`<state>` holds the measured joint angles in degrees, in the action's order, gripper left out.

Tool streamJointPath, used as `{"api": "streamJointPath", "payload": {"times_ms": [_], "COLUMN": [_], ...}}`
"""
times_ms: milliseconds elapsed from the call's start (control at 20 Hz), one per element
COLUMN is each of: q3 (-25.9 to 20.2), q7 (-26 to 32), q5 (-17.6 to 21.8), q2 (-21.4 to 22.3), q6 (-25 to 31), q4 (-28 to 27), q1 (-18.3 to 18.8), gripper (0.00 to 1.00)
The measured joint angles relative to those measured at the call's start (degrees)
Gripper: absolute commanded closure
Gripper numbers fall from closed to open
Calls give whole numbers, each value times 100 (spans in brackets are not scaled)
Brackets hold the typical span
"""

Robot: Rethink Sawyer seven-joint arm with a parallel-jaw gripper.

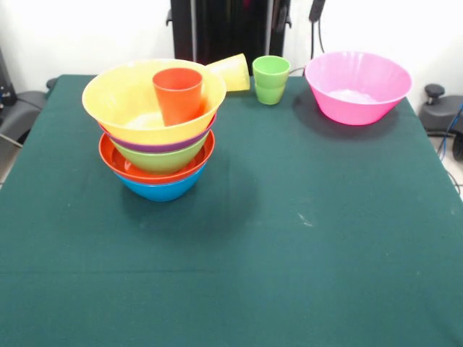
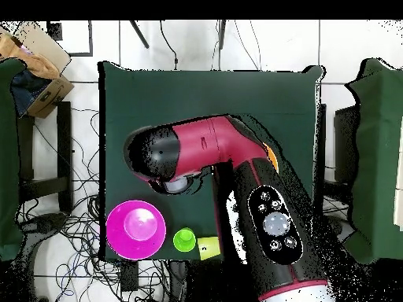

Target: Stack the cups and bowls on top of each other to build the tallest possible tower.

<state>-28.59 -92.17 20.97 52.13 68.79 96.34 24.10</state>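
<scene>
Green cloth table (image 1: 304, 238), tower (image 1: 155, 155) on camera-left in the front view, red cup (image 1: 178, 95) upright in its top yellow-orange bowl (image 1: 119, 97). Pink bowl (image 1: 357, 87) stands apart at the far side, green cup (image 1: 270, 79) and tipped yellow cup (image 1: 233, 71) between them. Tool hidden under the arm (image 2: 236, 169) overhead (open or closed: can't tell).

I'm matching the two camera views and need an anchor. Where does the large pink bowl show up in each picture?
Front view: pink bowl sits at the table's far right, near the top edge.
Overhead view: pink bowl lies lower left, near the robot's base.
Shared landmark: the light green cup stands just beside it in both.
</scene>
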Motion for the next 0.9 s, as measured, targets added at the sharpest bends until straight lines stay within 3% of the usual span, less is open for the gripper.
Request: {"api": "streamJointPath", "payload": {"times_ms": [250,600,900], "q3": [4,72,229], "q7": [0,0,0], "q5": [-8,4,14], "q2": [150,123,90], "q6": [-27,-761,-972], "q4": [-98,-21,3], "q1": [-29,-13,-148], "gripper": [0,0,0]}}
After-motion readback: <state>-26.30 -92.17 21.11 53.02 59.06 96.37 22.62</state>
